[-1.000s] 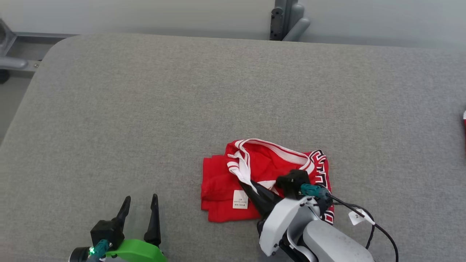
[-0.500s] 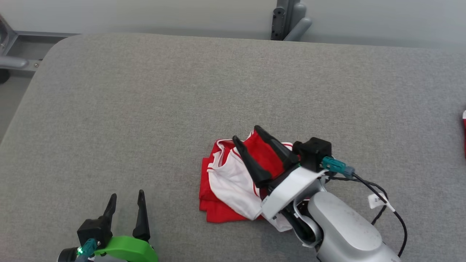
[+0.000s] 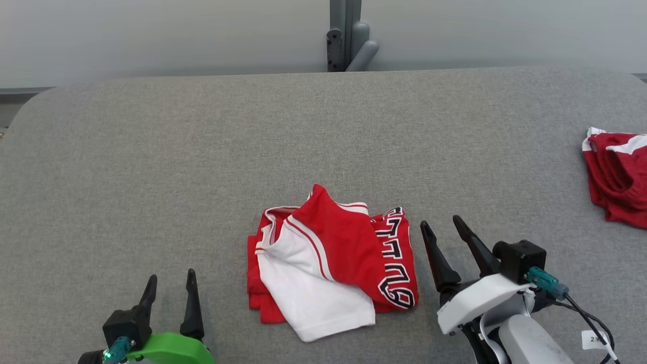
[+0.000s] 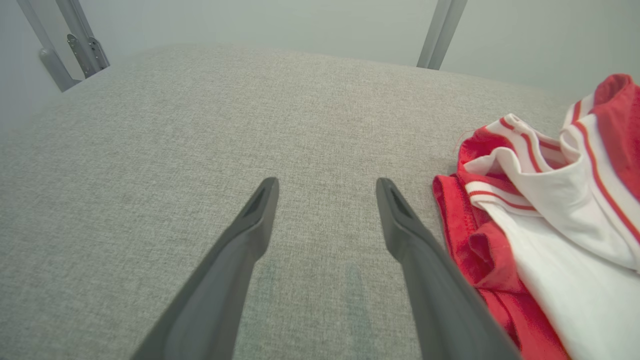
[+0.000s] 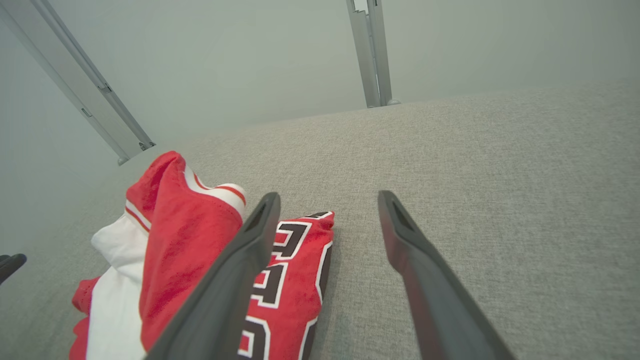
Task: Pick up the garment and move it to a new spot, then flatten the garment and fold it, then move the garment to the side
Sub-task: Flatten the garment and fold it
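The garment (image 3: 328,263) is a red and white jersey with black lettering, lying loosely folded near the front middle of the grey table (image 3: 202,151). In the wrist views the garment (image 4: 540,215) (image 5: 170,250) lies beside each gripper's fingers. My right gripper (image 3: 440,227) stands open just to its right, clear of the cloth, with nothing between its fingers (image 5: 250,250). At the lower left my left gripper (image 3: 171,283) is open and empty, a short way left of the garment.
Another red and white garment (image 3: 616,172) lies at the table's right edge. A grey metal post (image 3: 346,35) rises behind the table's far edge. A black cable (image 3: 591,323) with a white tag trails from my right wrist.
My right gripper opened, let go of the garment and drew back to its right. A white and red flap now lies over the pile. The head camera has shifted, bringing the other garment into view.
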Motion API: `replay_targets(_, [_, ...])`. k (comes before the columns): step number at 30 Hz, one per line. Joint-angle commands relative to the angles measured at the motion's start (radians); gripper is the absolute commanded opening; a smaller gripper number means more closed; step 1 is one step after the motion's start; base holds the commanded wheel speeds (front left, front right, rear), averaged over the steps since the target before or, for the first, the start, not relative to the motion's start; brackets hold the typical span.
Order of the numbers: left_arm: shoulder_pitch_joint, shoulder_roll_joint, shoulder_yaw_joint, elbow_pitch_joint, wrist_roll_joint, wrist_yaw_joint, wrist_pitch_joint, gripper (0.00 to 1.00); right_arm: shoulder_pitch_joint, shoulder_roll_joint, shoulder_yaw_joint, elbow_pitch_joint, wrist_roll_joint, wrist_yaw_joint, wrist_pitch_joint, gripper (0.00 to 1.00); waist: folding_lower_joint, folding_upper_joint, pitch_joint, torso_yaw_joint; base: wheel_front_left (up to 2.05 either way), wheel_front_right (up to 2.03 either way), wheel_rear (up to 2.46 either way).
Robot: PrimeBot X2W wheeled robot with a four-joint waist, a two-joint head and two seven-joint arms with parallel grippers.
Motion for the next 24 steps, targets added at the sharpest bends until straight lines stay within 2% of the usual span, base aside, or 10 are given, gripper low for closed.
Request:
replay_targets(1, [0.015,0.003,-0.001,0.004,0.007,-0.004,0.0,1.0,0.014,-0.001,-0.006,0.003,-0.007,0.0,-0.002,1.0,0.0,0.0025,-0.007,-0.003,0.0,0.0,0.0])
replay_targets(4, [0.019,0.003,-0.001,0.008,0.011,-0.007,0.0,1.0,0.011,0.004,0.011,0.008,-0.009,0.0,-0.002,1.0,0.0,0.0025,-0.007,0.01,0.0,0.0,0.0])
replay_targets(10, [0.002,0.003,-0.01,0.011,0.013,-0.013,0.0,1.0,-0.098,0.011,0.134,0.047,0.007,0.0,-0.002,1.0,0.0,0.0025,0.014,0.063,0.0,0.0,0.0])
replay_targets(12, [-0.012,0.003,-0.025,0.014,-0.005,-0.006,0.0,1.0,-0.224,0.002,0.238,0.148,0.03,0.0,0.01,1.0,0.0,0.0025,0.039,0.117,0.0,0.0,0.0])
replay_targets(18, [-0.011,0.003,-0.033,0.017,-0.023,0.002,0.0,1.0,-0.328,-0.003,0.288,0.268,0.044,0.0,0.023,1.0,0.0,0.0025,0.059,0.162,0.0,0.0,0.0])
replay_targets(20, [-0.01,0.003,-0.032,0.015,-0.025,0.004,0.0,1.0,-0.343,-0.001,0.305,0.29,0.052,0.0,0.019,0.26,0.0,0.0025,0.063,0.166,0.0,0.0,0.0])
replay_targets(21, [-0.01,0.003,-0.031,0.013,-0.026,0.005,0.0,1.0,-0.349,-0.003,0.313,0.298,0.057,0.0,0.017,0.0,0.0,0.0025,0.065,0.167,0.0,0.0,0.0])
replay_targets(24, [-0.014,0.003,-0.029,0.006,-0.028,0.007,0.0,1.0,-0.36,-0.01,0.349,0.293,0.07,0.0,0.009,0.0,0.0,0.0025,0.069,0.162,0.0,0.0,0.0])
